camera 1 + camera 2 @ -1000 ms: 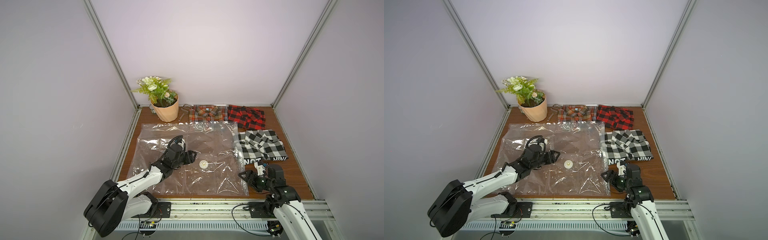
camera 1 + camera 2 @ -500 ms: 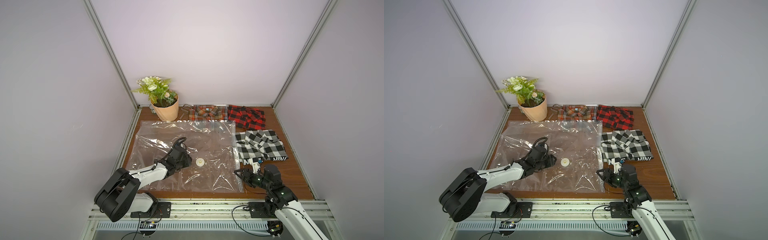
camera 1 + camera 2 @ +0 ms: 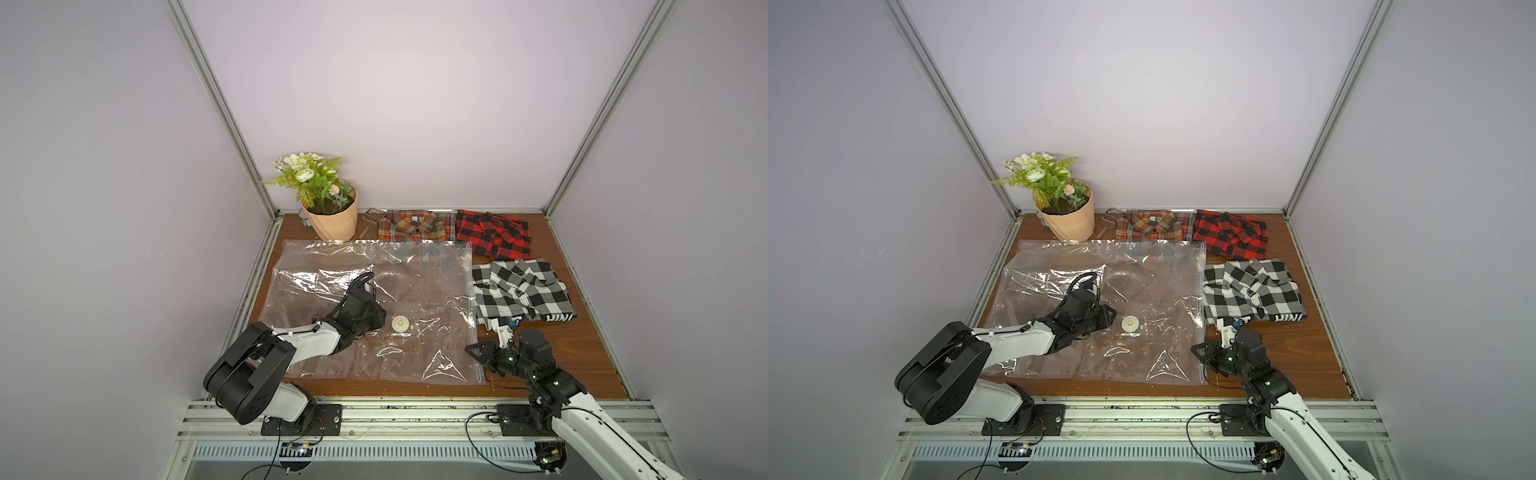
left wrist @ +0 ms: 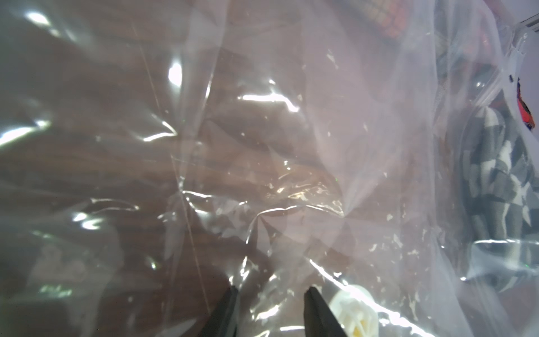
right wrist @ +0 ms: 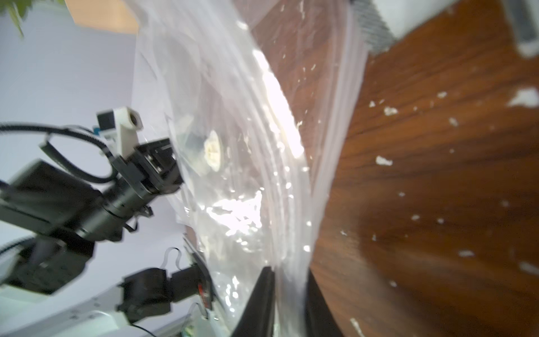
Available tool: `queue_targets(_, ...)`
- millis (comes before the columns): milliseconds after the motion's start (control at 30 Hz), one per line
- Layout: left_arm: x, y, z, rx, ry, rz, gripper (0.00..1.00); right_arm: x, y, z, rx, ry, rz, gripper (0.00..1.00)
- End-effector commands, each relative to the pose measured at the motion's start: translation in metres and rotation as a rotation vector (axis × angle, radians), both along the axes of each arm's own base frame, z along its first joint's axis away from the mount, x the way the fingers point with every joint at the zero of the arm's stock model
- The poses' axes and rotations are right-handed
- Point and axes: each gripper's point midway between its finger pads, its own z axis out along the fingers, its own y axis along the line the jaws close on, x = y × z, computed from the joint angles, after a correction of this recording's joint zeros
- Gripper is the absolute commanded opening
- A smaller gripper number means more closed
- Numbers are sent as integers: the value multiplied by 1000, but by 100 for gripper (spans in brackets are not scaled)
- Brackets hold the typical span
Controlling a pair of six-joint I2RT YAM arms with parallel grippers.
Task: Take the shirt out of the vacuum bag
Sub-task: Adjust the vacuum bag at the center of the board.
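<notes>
Left fingers (image 4: pixel 224 315) part-spread on vacuum bag (image 3: pixel 415 282) — hold unclear | right fingers (image 5: pixel 262 303) pinching its edge — view blurred

The right fingers (image 5: pixel 259 303) have closed on the vacuum bag (image 5: pixel 248 146) edge.

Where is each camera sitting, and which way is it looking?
Top views: high in front, looking down at the table; left arm and right arm both show.
Left wrist: on the left arm, looking at the crinkly vacuum bag; left gripper tips show.
Right wrist: on the right arm, looking along the bag's edge; right gripper tips and the left arm show.
Shared: every view shows the white valve.
</notes>
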Motion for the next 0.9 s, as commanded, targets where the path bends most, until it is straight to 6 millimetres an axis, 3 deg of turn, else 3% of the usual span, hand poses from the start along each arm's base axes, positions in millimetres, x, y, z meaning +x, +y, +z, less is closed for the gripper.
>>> queue_targets(0, -26, 17, -31, 73, 135, 1, 40, -13, -7, -28, -49, 84, -6, 6)
queue_targets(33, -26, 19, -30, 76, 134, 6, 40, -12, -5, -26, -41, 77, 1, 1)
queue_targets(167, -27, 21, -27, 73, 127, 14, 40, -5, 9, -9, 14, 30, 46, 0)
queue_targets(467, -30, 21, -28, 71, 130, 5, 40, 28, 51, 74, 40, -158, 179, 0)
queue_targets(567, -31, 21, -25, 74, 118, -6, 40, 40, 54, 118, 24, -254, 180, 0)
queue_targets(700, -25, 13, -4, 35, 53, -39, 44, 48, 55, 171, -25, -348, 196, 0)
queue_targets(867, -17, -4, 30, -43, -25, -81, 54, 57, 30, 200, -145, -374, 123, 0)
